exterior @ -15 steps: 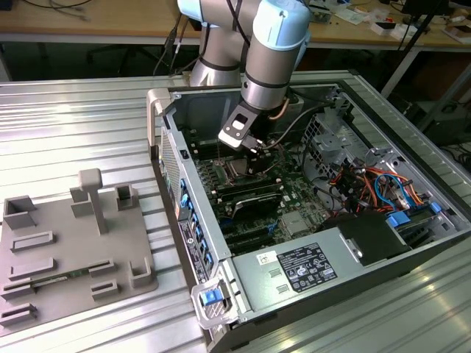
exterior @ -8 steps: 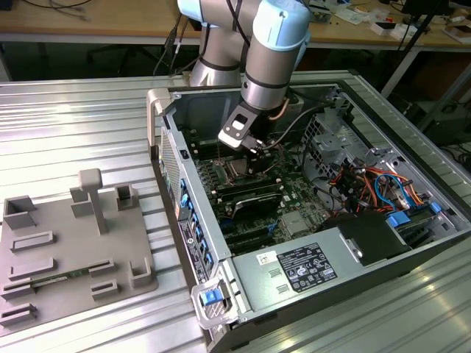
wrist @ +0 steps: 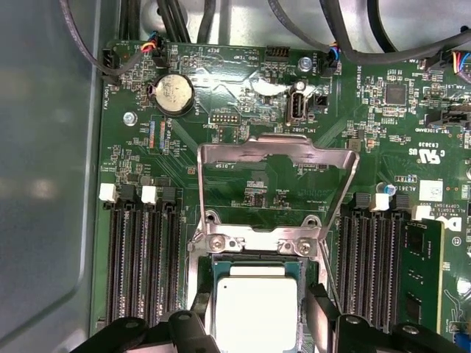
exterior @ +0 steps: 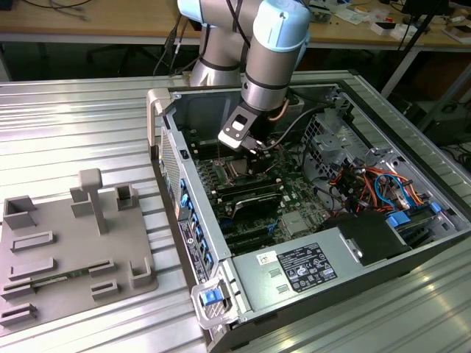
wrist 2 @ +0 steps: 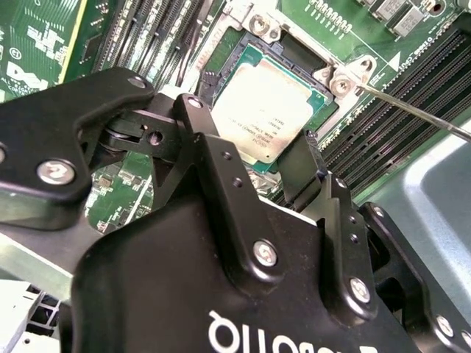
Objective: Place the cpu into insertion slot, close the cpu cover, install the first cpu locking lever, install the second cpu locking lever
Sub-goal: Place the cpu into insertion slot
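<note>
Two black fingers (wrist 2: 213, 158) of the gripper (wrist 2: 250, 129) stand spread, one on each side of the cpu (wrist: 255, 309). The gripper is open, wider than the chip, and holds nothing. The cpu, a flat square with a dull silver-grey lid, lies level in the insertion slot (wrist: 255, 259), whose black frame shows around its edges. The cpu cover (wrist: 280, 152) is raised on its hinge just beyond the slot. It is a thin silvery metal frame, and the green motherboard (wrist: 243, 73) shows through its large square window. In the second wrist view a thin bright locking lever (wrist 2: 419, 114) runs out from a screw post at the slot's corner, over the memory slots (wrist: 140, 257).

Those long black memory slots flank the insertion slot on both sides, with white latches at their ends, and one green memory module (wrist: 423, 272) sits in one bank. Past the cover lie a round coin battery (wrist: 172, 93) and dark cables (wrist: 368, 56) crossing the board's edge.

In the exterior view the robot arm (exterior: 268, 51) — grey tubes with pale blue joint caps — reaches down into the open computer case (exterior: 168, 140), which lies on its side on a ribbed metal table (exterior: 73, 125). A grey power supply box (exterior: 294, 268) sits at the case's near end, and orange and blue wires (exterior: 375, 184) tangle toward the exterior view's right. On the exterior view's left, well apart from the case, rests a moulded grey fixture tray (exterior: 66, 250) with upright posts and shallow slots
</note>
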Tool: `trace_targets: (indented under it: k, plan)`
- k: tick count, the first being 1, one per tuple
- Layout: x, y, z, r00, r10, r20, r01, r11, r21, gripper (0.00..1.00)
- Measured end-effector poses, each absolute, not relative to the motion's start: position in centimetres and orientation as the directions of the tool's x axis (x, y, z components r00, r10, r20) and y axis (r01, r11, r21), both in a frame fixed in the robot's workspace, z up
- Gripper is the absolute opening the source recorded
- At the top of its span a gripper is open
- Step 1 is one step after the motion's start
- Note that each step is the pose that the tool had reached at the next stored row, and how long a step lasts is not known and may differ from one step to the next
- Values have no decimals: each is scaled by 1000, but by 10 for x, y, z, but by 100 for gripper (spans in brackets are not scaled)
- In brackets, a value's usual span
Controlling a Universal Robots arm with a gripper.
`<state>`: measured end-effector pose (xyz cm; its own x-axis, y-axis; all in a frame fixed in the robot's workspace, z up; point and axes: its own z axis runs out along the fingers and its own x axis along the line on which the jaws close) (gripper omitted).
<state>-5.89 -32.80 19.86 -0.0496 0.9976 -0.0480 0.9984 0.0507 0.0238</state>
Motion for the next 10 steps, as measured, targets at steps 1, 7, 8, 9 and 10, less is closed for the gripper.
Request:
trace_targets:
  k: [1,7,8,9,10]
  plan:
    - [-59,-328,199,-50,998,-48,998,51,24,62]
    - [-59,-328,199,-50,998,-48,998,51,24,62]
    - [-59,-328,199,-50,998,-48,998,51,24,62]
    - [-59,-328,199,-50,998,-48,998,51,24,62]
    - [-59,-328,199,-50,998,-48,998,51,24,62]
